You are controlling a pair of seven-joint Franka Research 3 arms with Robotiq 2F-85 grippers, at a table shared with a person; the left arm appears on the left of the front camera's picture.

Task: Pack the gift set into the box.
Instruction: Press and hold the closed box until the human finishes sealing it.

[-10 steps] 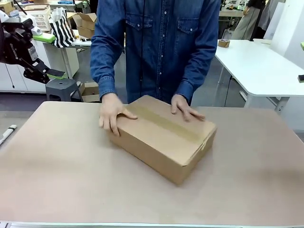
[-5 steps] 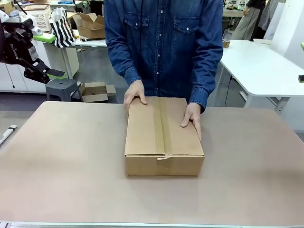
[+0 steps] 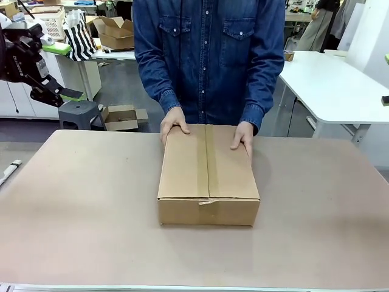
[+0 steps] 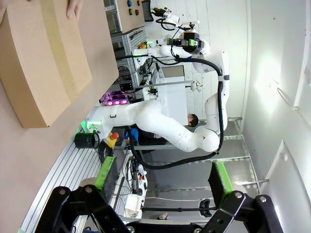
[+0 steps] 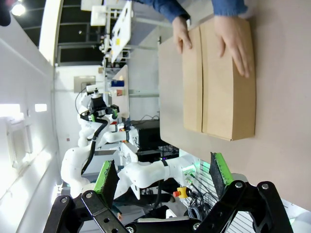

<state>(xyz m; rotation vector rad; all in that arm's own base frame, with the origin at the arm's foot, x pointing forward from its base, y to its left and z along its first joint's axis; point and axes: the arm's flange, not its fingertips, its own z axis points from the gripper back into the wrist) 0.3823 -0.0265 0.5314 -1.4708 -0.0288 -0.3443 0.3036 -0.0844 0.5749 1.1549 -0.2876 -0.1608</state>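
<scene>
The box (image 3: 208, 173) lies in the middle of the table (image 3: 79, 213), all flaps shut, a tape strip along its top seam. A person in a denim shirt stands behind it, one hand (image 3: 174, 120) on each far corner. The gift set is out of view. My left gripper (image 3: 64, 94) hangs high at the far left, off the table. In the left wrist view the left gripper (image 4: 163, 179) is open and holds nothing, the box (image 4: 43, 58) far off. My right gripper (image 5: 163, 177) is open too, away from the box (image 5: 218, 82).
A white table (image 3: 328, 85) stands at the right rear. A grey stool (image 3: 81, 112) and a small open carton (image 3: 121, 115) sit on the floor behind the left edge. A white strip (image 3: 9, 170) lies at the table's left edge.
The person has turned the box from a slant to square-on and moved both hands to its far corners. Neither arm has moved.
</scene>
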